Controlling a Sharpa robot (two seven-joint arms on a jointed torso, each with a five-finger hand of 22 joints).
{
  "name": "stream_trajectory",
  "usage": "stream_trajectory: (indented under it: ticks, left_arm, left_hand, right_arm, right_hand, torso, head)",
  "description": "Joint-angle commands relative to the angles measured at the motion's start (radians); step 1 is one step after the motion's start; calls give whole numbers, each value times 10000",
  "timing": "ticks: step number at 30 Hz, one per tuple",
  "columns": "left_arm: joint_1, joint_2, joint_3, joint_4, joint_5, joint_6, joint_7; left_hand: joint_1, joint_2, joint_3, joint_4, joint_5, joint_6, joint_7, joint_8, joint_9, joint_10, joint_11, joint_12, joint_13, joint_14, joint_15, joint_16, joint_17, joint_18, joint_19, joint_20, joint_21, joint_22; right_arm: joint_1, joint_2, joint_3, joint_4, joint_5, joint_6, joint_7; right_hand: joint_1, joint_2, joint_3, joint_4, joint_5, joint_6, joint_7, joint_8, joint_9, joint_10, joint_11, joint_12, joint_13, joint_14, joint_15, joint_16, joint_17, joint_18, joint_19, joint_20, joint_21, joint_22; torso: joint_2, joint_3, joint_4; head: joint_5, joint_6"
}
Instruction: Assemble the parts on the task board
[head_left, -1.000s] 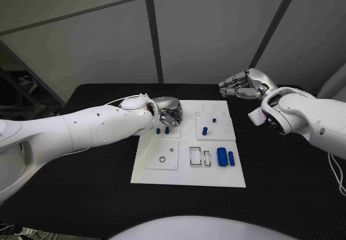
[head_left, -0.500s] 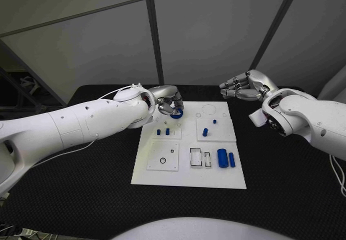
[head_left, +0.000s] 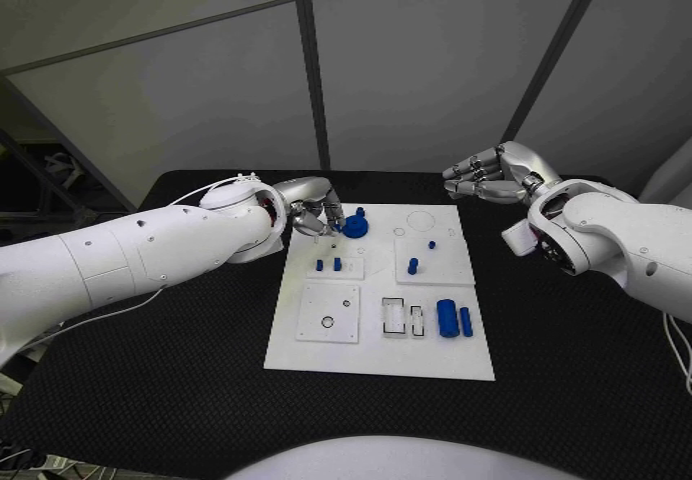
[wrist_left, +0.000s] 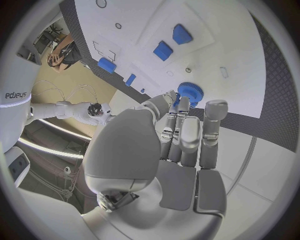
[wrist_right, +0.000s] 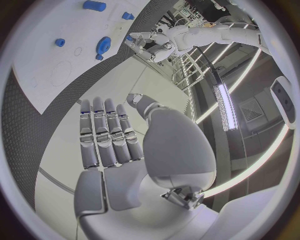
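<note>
The white task board lies in the middle of the black table. My left hand hovers over the board's far left corner and pinches a small blue peg between its fingertips; the left wrist view shows a blue gear near those fingertips on the board. Two small blue pegs stand in the plate below it. Another peg and two blue cylinders are further right. My right hand hangs beyond the board's far right corner, fingers extended and holding nothing.
Several white inset plates sit on the board, among them a plate with a round hole and rectangular slots. Black table surrounds the board. A grey panel wall stands behind the table.
My left hand has risen off the board's far left plate with a small blue peg pinched in its fingertips and drawn back to the left. The right hand has barely moved.
</note>
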Motion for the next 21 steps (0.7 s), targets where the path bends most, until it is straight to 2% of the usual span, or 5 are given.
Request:
stream_trajectory:
  ticks: [1,9,13,17,21]
  left_arm:
    - [-22,-113,10,100,65,224,-98]
    - [-85,-254,8,82,65,346,-148]
    - [-121,-288,8,100,65,423,-157]
    - [-151,-257,7,87,66,453,-137]
    - [-173,-169,6,-3,66,468,-142]
  left_hand:
    - [-101,-3,43,26,-17,85,-18,-23,8,71,-34,-78,-16,33,39,13,-21,79,-81,10,11,18]
    - [-130,-15,44,34,-21,94,-22,-31,9,82,-36,-94,-15,30,39,11,-35,79,-82,12,16,29]
    - [-130,-15,44,34,-21,94,-22,-31,9,82,-36,-94,-15,30,39,11,-35,79,-82,12,16,29]
    - [-142,-15,46,38,-26,102,-25,-32,11,91,-39,-100,-14,25,39,7,-50,79,-83,13,18,35]
    - [-142,-15,46,38,-26,102,-25,-32,11,91,-39,-100,-14,25,39,7,-50,79,-83,13,18,35]
  right_arm:
    - [18,-8,6,7,-16,-22,91]
    - [17,6,5,-5,-16,-14,95]
    - [16,5,5,-14,-16,-17,95]
    - [16,17,5,-15,-16,-15,98]
    - [15,29,5,-17,-16,-13,98]
  right_hand:
    - [66,37,24,-31,52,-33,48,-2,-2,-86,8,-30,-14,-16,4,-7,-13,47,83,-9,-36,-11]
    - [66,37,24,-31,52,-33,48,-2,-2,-86,8,-30,-14,-16,4,-7,-13,47,83,-9,-36,-11]
    - [66,37,24,-31,52,-33,48,-2,-2,-86,8,-30,-14,-16,4,-7,-13,47,83,-9,-36,-11]
    - [65,55,32,-27,58,-17,56,13,4,-76,11,-16,-9,-12,7,-8,-26,45,103,-9,-59,-28]
    - [65,55,32,-27,58,-17,56,13,4,-76,11,-16,-9,-12,7,-8,-26,45,103,-9,-59,-28]
  torso:
    - [7,-10,-18]
    - [0,-4,-38]
    - [0,-3,-23]
    - [5,7,-21]
    - [13,1,-36]
  head:
    - [6,1]
    - [30,-2]
    - [6,6]
    - [22,13]
    - [32,18]
